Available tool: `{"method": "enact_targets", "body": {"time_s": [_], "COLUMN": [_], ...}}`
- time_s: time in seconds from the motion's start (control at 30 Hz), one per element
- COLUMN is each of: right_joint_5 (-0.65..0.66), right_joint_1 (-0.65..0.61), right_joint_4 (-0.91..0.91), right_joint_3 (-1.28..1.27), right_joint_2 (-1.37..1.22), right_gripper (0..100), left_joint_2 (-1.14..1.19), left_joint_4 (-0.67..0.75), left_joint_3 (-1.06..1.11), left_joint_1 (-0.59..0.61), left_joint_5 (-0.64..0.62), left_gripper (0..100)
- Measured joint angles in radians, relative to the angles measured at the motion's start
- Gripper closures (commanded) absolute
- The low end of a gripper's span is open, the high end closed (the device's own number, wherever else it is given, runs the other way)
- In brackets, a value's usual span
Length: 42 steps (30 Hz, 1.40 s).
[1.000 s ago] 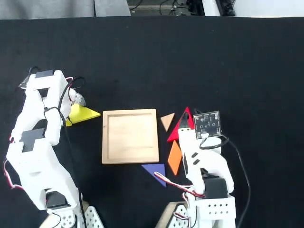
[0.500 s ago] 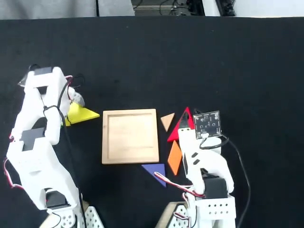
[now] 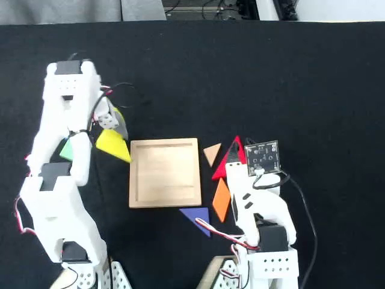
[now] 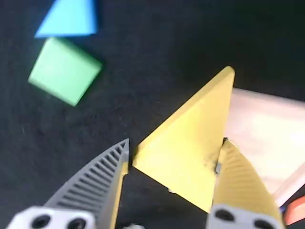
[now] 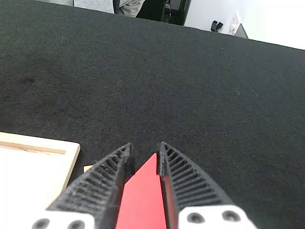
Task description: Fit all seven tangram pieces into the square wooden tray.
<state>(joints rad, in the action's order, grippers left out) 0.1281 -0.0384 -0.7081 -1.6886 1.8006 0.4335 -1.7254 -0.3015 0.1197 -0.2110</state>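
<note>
Item 1: square wooden tray [image 3: 133, 180], flat on the black table cover [image 3: 252, 78], midway between the 2 arms

Item 2: yellow triangle [image 3: 113, 144], the large one, clamped between both fingers of the left gripper [image 4: 175, 143]; it sits just off the tray's far-left corner, 1 point reaching the left rim

Item 3: green square [image 3: 66, 149], left of the yellow piece, partly under the left arm; a light blue triangle [image 4: 69, 19] lies just beside it

Item 4: red triangle [image 3: 226, 162], right of the tray, its point aimed away from the arms; the right gripper [image 5: 145, 148] sits over that far point, and from here I cannot tell whether it grips the piece

Item 5: tan triangle [image 3: 211, 153], small, between the tray's right rim and the red piece

Item 6: orange parallelogram [image 3: 221, 198], nearer than the red triangle, close by the right arm

Item 7: dark blue triangle [image 3: 197, 217], just off the tray's near-right corner
</note>
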Motion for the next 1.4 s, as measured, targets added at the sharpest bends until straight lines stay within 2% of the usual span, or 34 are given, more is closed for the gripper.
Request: {"method": "enact_targets", "body": {"time_s": [0.13,0.3,0.43,0.6,0.67,0.8,0.9,1.03,1.17,1.4], "right_joint_5": [0.000,0.000,0.000,-0.002,-0.041,-0.153,-0.178,-0.183,-0.184,-0.184], "right_joint_1": [0.000,0.000,0.003,0.149,0.227,0.344,0.371,0.381,0.381,0.381], "right_joint_4": [0.000,0.000,0.000,0.052,0.080,0.117,0.124,0.126,0.126,0.126], "right_joint_3": [0.000,0.000,0.000,0.000,0.000,0.000,0.000,0.000,0.000,0.000], "right_joint_2": [0.000,0.000,0.000,0.000,0.000,0.000,0.000,0.000,0.000,0.000], "right_gripper": [90.0,90.0,90.2,90.2,90.2,90.2,90.2,90.2,90.2,90.2], "left_joint_2": [-0.018,-0.118,-0.235,-0.296,-0.302,-0.302,-0.302,-0.302,-0.302,-0.302], "left_joint_4": [-0.006,-0.023,-0.025,-0.018,0.011,0.137,0.206,0.311,0.431,0.473], "left_joint_3": [0.000,0.005,0.084,0.229,0.293,0.416,0.502,0.571,0.586,0.589], "left_joint_1": [-0.040,-0.150,-0.259,-0.379,-0.402,-0.422,-0.470,-0.555,-0.571,-0.574], "left_joint_5": [0.189,0.371,0.520,0.758,0.835,0.948,1.049,1.089,1.097,1.119], "left_gripper": [94,87,86,86,86,86,86,86,86,85]}}
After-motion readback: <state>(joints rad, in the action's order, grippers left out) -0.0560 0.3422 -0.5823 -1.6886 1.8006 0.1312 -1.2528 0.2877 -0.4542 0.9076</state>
